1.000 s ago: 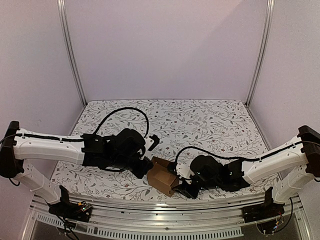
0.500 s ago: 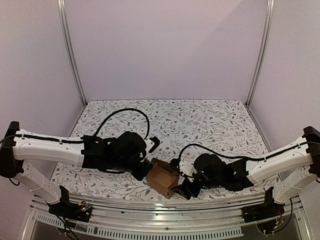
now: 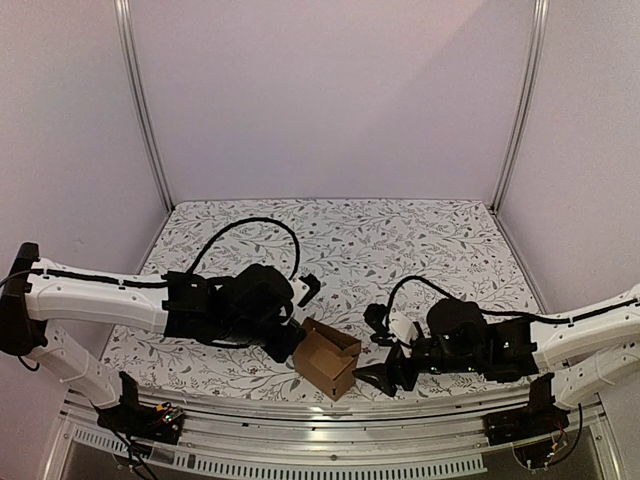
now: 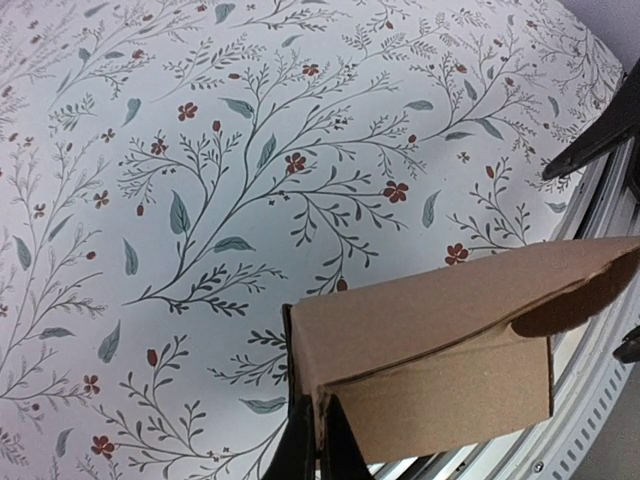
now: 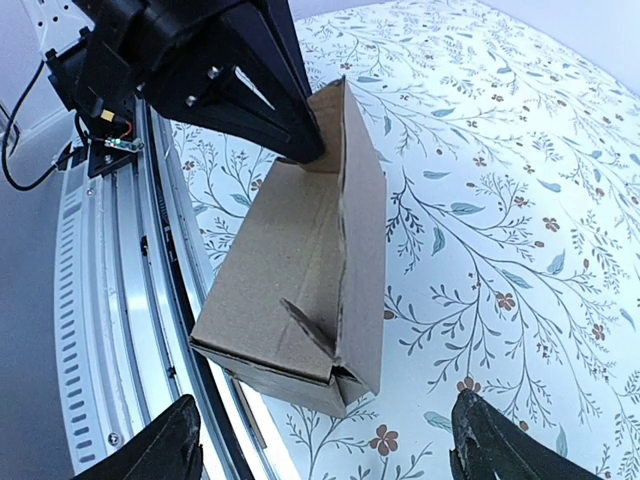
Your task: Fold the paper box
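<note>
The paper box [image 3: 327, 357] is a small brown cardboard box near the table's front edge. It also shows in the left wrist view [image 4: 440, 350] and the right wrist view [image 5: 300, 270]. My left gripper [image 3: 291, 341] is shut on the box's left end, with an edge of the cardboard pinched between its fingertips [image 4: 300, 450]. My right gripper [image 3: 378, 378] is open and empty, just right of the box and apart from it. Its fingertips [image 5: 165, 452] stand wide, clear of the box.
The floral tablecloth [image 3: 400, 250] covers the table. A metal rail [image 3: 300, 405] runs along the front edge right below the box. Frame posts [image 3: 140, 100] stand at the back corners. Black cables loop over both arms.
My right gripper has let go of the box and drawn back to the right, jaws now open. The box has tilted slightly. My left gripper has kept its hold.
</note>
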### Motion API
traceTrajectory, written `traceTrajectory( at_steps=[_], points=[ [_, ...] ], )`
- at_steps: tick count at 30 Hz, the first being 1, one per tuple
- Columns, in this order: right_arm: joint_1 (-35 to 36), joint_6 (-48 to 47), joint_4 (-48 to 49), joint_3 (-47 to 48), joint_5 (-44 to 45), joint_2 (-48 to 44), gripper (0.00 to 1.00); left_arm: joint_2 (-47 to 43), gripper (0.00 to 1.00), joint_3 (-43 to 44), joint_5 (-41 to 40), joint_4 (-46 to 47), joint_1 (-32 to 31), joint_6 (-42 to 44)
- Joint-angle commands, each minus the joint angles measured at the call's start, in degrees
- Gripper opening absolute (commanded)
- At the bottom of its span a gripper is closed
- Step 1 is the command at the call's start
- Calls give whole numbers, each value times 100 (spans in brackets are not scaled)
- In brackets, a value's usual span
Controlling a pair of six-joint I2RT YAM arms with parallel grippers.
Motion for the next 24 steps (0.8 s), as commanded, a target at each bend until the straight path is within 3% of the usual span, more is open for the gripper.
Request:
traceTrajectory(
  at_steps=[1, 6, 7, 8, 13, 24],
  points=[
    [-32, 245, -185, 26, -99, -366, 84, 235, 0, -156, 335, -868, -152, -78],
    [-31, 488, -340, 218, -145, -237, 88, 241, 0, -120, 314, -859, -158, -137],
    [-31, 510, -326, 219, -159, -164, 97, 249, 0, -118, 317, -858, -158, -160],
    [-32, 541, -293, 219, -168, -99, 99, 260, 0, -111, 314, -854, -166, -173],
    [-5, 749, 338, 59, -304, 333, 99, 279, 0, -103, 316, -840, -202, -248],
    [461, 739, 1599, -32, 546, 1559, 99, 289, 0, -90, 323, -853, -220, -361]
  ],
)
